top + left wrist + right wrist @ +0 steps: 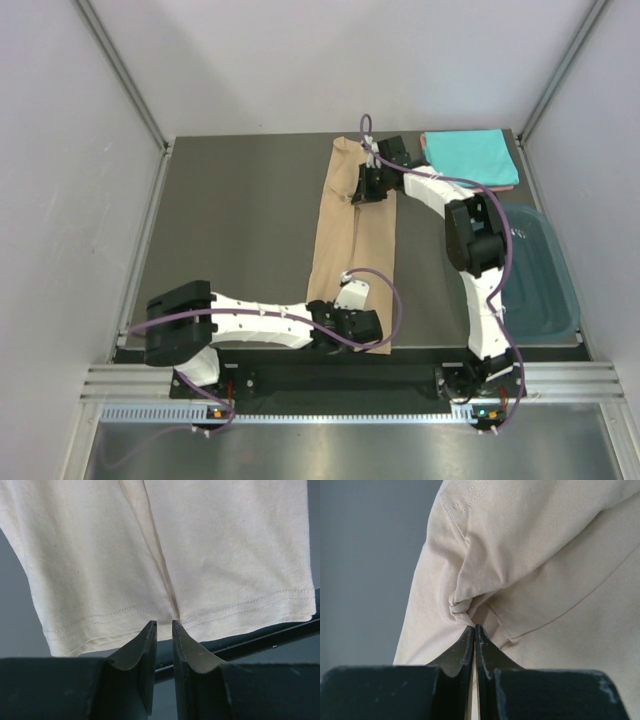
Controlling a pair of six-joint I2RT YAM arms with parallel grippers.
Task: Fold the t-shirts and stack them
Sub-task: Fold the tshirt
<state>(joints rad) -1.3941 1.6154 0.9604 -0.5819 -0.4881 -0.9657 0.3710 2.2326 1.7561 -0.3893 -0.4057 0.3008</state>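
The tan t-shirt [355,245] lies on the table as a long narrow strip running from far to near. My right gripper [363,188] is over its far end. In the right wrist view this gripper [474,626] is shut on a bunched pinch of the tan cloth [545,555]. My left gripper [352,322] sits at the strip's near end. In its wrist view the left gripper [164,623] is narrowly open, tips at the stitched hem [100,625], with nothing between them. A folded turquoise t-shirt [470,155] rests at the back right, with a thin salmon-pink edge [508,186] showing beneath it.
A dark teal plastic tub [572,300] stands at the table's right edge, beside the right arm. Bare grey tabletop [240,240] stretches left of the tan strip. White walls close in the left, back and right sides. The table's front edge runs just under the hem.
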